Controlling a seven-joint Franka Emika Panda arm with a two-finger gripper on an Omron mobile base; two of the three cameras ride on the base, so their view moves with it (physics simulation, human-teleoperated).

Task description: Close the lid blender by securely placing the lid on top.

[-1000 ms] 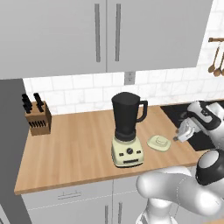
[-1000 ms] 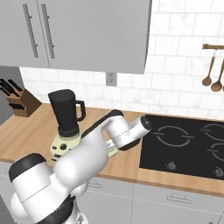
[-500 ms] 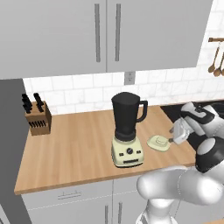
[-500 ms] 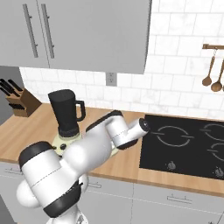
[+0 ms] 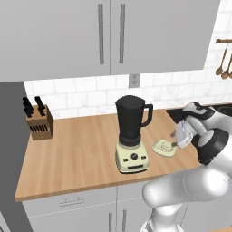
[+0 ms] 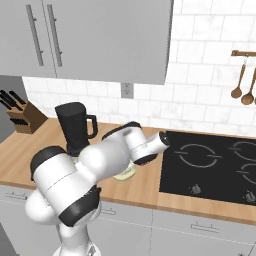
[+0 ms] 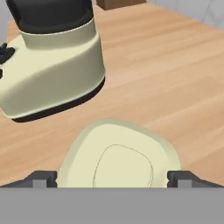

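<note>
Cream lid (image 7: pixel 119 164) — open claw (image 7: pixel 113 178) astride

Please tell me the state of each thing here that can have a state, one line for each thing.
blender: upright on the counter, jar top uncovered.
lid: off the blender, lying flat on the counter beside its base.
gripper: open, fingers on either side of the lid, nothing held.
upper cabinets: doors closed.

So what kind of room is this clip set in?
A rendered kitchen, it seems: a wooden counter under grey wall cabinets, a black cooktop set into it, with a blender and knife block standing on the counter.
</note>
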